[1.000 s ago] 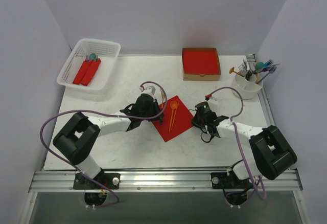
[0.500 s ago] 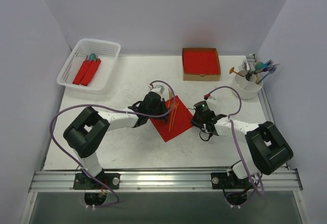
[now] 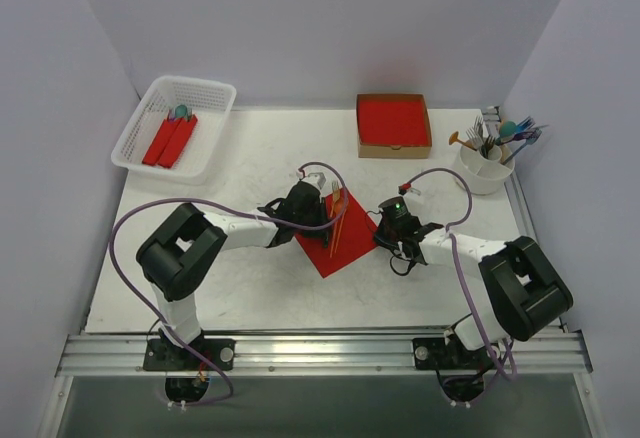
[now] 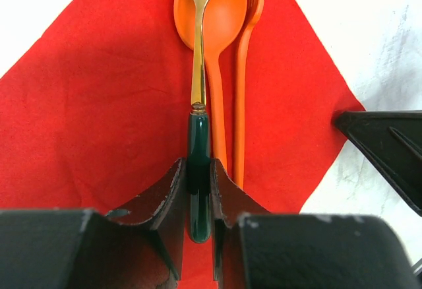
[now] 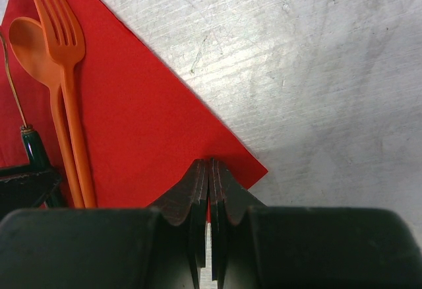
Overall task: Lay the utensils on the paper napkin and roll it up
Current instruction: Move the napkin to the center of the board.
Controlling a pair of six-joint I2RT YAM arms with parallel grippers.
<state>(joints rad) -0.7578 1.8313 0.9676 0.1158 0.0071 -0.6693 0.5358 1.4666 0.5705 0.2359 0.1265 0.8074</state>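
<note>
The red paper napkin (image 3: 345, 238) lies as a diamond at the table's middle, also the napkin (image 4: 99, 91) and the napkin (image 5: 145, 117) in the wrist views. An orange spoon (image 5: 30, 45) and orange fork (image 5: 66, 58) lie side by side on it. My left gripper (image 4: 198, 167) is shut on the dark green handle of a gold fork (image 4: 198, 71), held just over the orange spoon (image 4: 231, 18) and fork (image 4: 241, 104). My right gripper (image 5: 209, 163) is shut, its tips at the napkin's right corner. From above, the left gripper (image 3: 322, 208) and right gripper (image 3: 385, 233) flank the napkin.
A white basket (image 3: 205, 93) at the back left holds red rolls (image 3: 170, 140). A cardboard box with a red stack (image 3: 393, 123) stands at the back middle. A white cup of utensils (image 3: 485, 163) is at the back right.
My left arm has swung right, carrying the green-handled fork over the napkin beside the orange utensils. The right arm has stayed at the napkin's corner.
</note>
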